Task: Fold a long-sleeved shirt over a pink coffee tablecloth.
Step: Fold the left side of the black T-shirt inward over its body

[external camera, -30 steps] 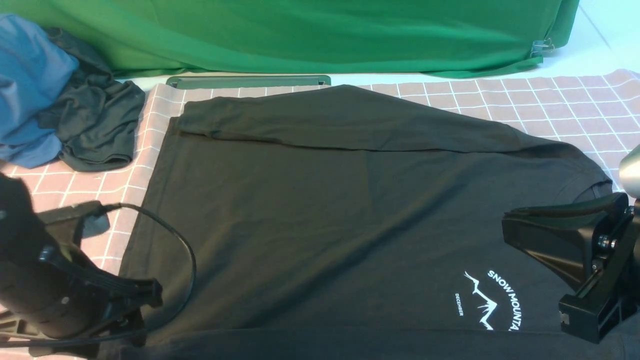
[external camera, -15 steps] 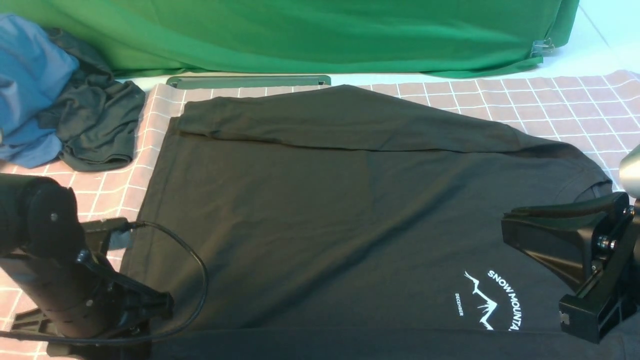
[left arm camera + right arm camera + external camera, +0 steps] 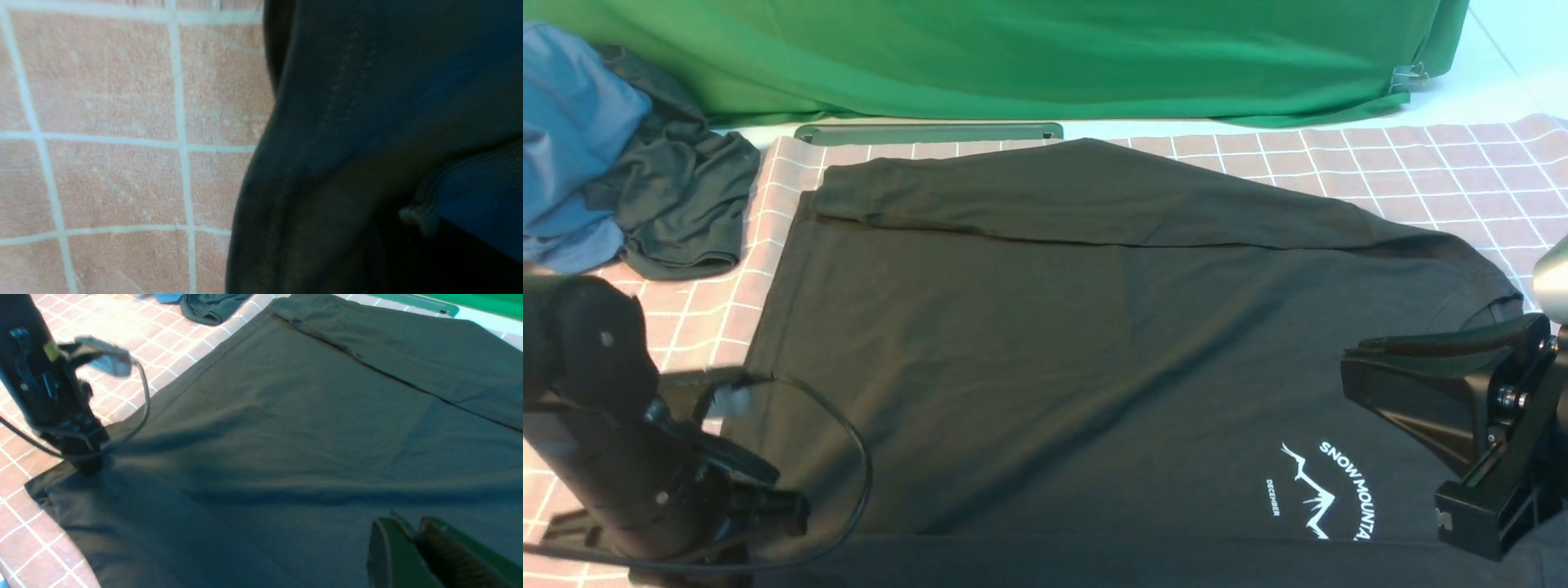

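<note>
The black long-sleeved shirt [image 3: 1045, 327] lies spread on the pink coffee tablecloth [image 3: 1421, 171], its far sleeve folded across the body. The white mountain print [image 3: 1327, 490] shows at the near right. My left gripper [image 3: 756, 539] points down at the shirt's near-left corner, shut on the fabric there. In the right wrist view creases run out from its tip [image 3: 88, 467]. The left wrist view shows the stitched hem [image 3: 327, 122] close up beside pink squares [image 3: 102, 122]. My right gripper [image 3: 1347, 363] hovers over the shirt's right side, slightly open and holding nothing [image 3: 408, 524].
A blue garment [image 3: 564, 139] and a smaller dark garment [image 3: 678, 204] are heaped at the far left on the tablecloth. A green cloth [image 3: 1013, 57] hangs along the back, with a dark green bar [image 3: 927, 132] lying in front of it.
My left arm has swung right and a little nearer, its upper joint rising into view. The hem near its gripper has shifted slightly right. The right arm has stayed still.
</note>
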Controlling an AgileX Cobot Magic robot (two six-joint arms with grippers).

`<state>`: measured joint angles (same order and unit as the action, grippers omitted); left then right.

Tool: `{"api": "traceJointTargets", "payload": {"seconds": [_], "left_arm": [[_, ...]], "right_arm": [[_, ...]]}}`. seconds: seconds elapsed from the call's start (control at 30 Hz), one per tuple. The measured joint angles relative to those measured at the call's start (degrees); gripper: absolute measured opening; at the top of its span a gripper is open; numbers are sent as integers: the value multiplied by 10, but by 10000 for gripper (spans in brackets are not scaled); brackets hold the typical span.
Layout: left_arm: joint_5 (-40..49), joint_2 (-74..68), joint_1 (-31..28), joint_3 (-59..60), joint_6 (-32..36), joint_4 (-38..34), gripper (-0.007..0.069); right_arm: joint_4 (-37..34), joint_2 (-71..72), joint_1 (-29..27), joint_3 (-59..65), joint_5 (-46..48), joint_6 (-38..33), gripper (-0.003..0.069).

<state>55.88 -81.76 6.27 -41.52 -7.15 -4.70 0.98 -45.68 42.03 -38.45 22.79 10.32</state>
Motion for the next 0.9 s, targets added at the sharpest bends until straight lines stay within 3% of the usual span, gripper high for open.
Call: {"api": "traceJointTargets", "payload": {"seconds": [0.2,0.47,0.9], "left_arm": [[62,61,0,-75,-1,0,45],[70,60,0,-177,-26,-2,45],[-32,-29,0,-262,-27,42,45]], "right_arm": [[0,0,0,0,0,0,132],[0,0,0,0,-10,0,141],[0,0,0,0,-12,4,144]]}}
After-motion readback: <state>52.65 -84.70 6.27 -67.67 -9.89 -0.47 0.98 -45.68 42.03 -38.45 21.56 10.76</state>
